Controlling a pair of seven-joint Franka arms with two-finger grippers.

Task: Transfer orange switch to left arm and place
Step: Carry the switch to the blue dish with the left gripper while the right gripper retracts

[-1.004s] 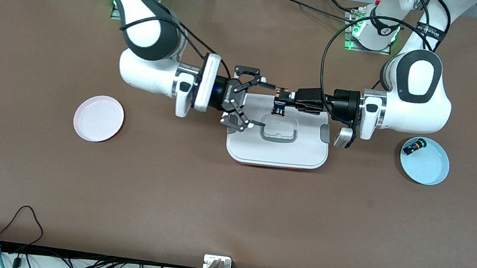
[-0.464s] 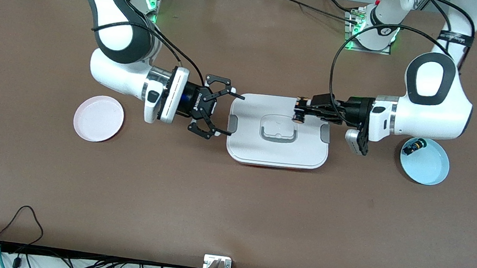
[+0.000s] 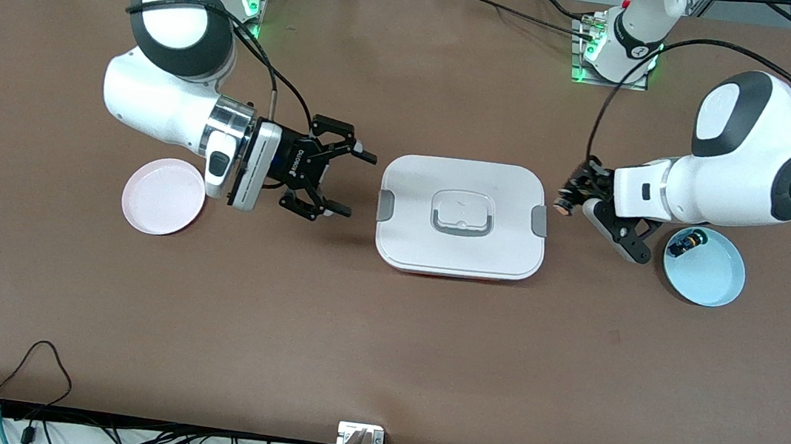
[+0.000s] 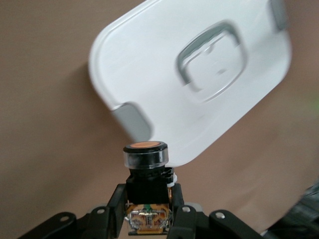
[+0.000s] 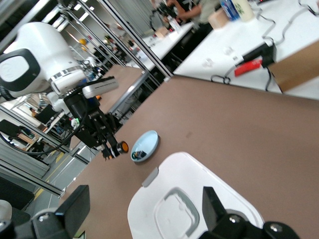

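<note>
The orange switch point(image 3: 561, 208) is gripped in my left gripper point(image 3: 571, 196), which is shut on it over the table between the box point(image 3: 457, 259) and the blue plate point(image 3: 712, 284). In the left wrist view the switch point(image 4: 145, 158) stands orange end up between the fingers point(image 4: 115, 201), with the white box point(image 4: 149, 69) below. My right gripper point(image 3: 359, 184) is open and holds nothing, over the table between the pink plate point(image 3: 164, 196) and the box. The right wrist view shows its fingers point(image 5: 75, 209) spread wide, the box point(image 5: 169, 179) and the left gripper's switch point(image 5: 123, 147) farther off.
A small black switch point(image 3: 683, 244) with a green and yellow tip lies in the blue plate at the left arm's end. The pink plate is bare at the right arm's end. Cables point(image 3: 37, 360) trail along the table edge nearest the front camera.
Both arms have drawn back from over the box, the left with the switch toward the blue plate, the right toward the pink plate. Neither gripper's state has changed.
</note>
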